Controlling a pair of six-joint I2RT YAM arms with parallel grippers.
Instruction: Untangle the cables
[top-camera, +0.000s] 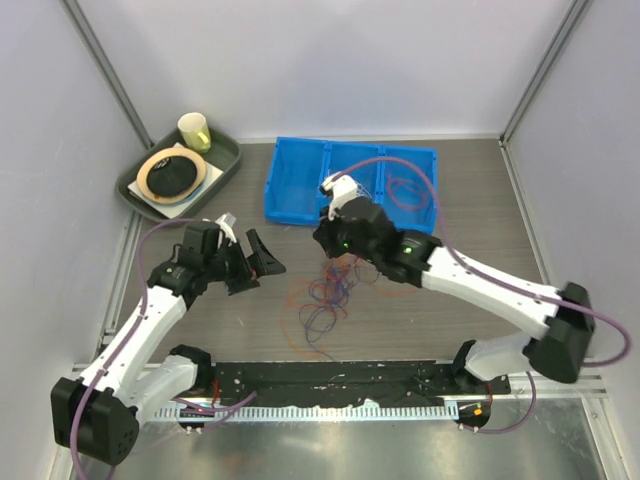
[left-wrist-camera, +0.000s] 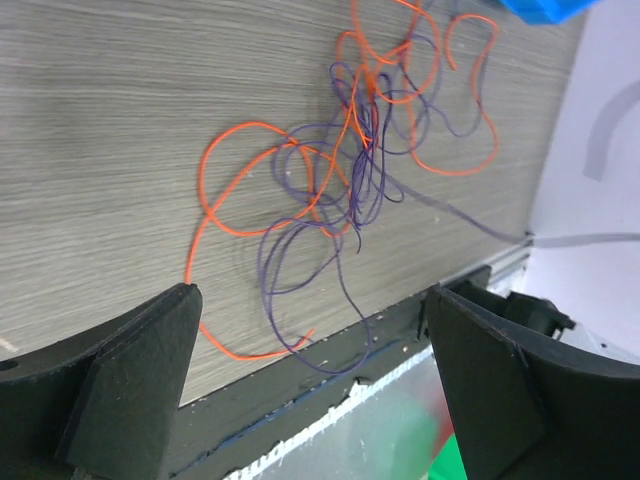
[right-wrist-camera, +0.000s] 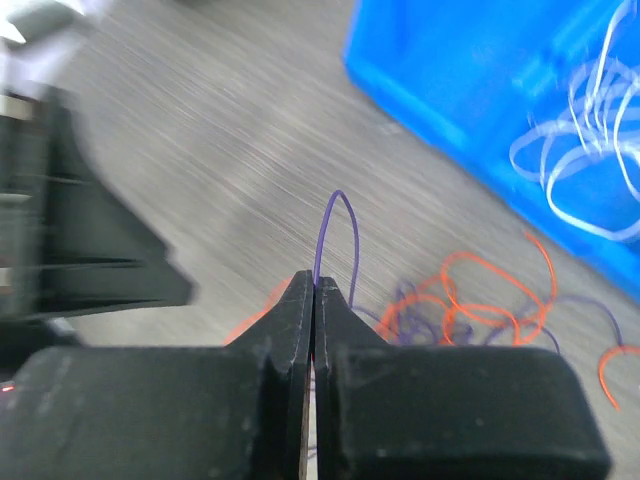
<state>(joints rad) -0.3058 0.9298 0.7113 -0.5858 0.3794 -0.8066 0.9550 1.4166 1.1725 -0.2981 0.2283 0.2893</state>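
Right wrist view: the right tool (right-wrist-camera: 314, 285) was pressed together, pinching a thin purple cable (right-wrist-camera: 340, 215) loop. The left tool (left-wrist-camera: 312, 300) stood spread beside the tangled orange and purple cables (left-wrist-camera: 350, 170), which lay on the wood-grained worktop (left-wrist-camera: 100, 120) between the blue bin (top-camera: 300, 190) and the near edge, with open worktop around them.

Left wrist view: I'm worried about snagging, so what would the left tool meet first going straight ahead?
Probably the tangle of thin orange and purple wires lying on the grey wood-grain table: its nearest loops sit just ahead of the left tool, between its open jaws. Depth is unclear.
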